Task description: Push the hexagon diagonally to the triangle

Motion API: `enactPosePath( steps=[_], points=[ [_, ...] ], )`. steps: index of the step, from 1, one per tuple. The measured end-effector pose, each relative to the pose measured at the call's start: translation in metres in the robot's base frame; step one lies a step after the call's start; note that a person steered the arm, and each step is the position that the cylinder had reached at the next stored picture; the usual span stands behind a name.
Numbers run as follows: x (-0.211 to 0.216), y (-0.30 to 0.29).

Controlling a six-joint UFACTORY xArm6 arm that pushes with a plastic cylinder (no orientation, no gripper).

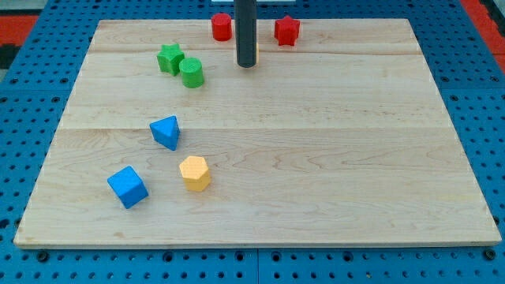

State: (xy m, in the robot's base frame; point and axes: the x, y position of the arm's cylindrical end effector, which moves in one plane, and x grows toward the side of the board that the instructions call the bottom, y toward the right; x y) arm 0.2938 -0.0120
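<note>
The rod's tip (246,65), a bare tool with no jaws, stands near the surface's (316,158) top. The yellow hexagon (194,173) sits untouched, diagonally just below the blue triangle (166,132); the push isn't begun.

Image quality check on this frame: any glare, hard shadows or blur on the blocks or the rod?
Camera view: light is even and soft, no glare on the board. Shadows are faint and short, seen under the yellow hexagon and blue triangle. Blocks are sharp, no motion blur. My tip is crisp too; a sliver of something yellow shows at the rod's right edge, mostly hidden. The rod runs out of the view's top.
</note>
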Motion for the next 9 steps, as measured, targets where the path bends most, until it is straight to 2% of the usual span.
enactPosePath(
  steps=[1,2,4,5,6,7,9],
  points=[
    [-0.028,0.0],
    [-0.037,0.006],
    [0.168,0.026],
    [0.246,0.026],
    [0.278,-0.008],
    [0.273,-0.046],
    [0.224,-0.061]
  ],
)
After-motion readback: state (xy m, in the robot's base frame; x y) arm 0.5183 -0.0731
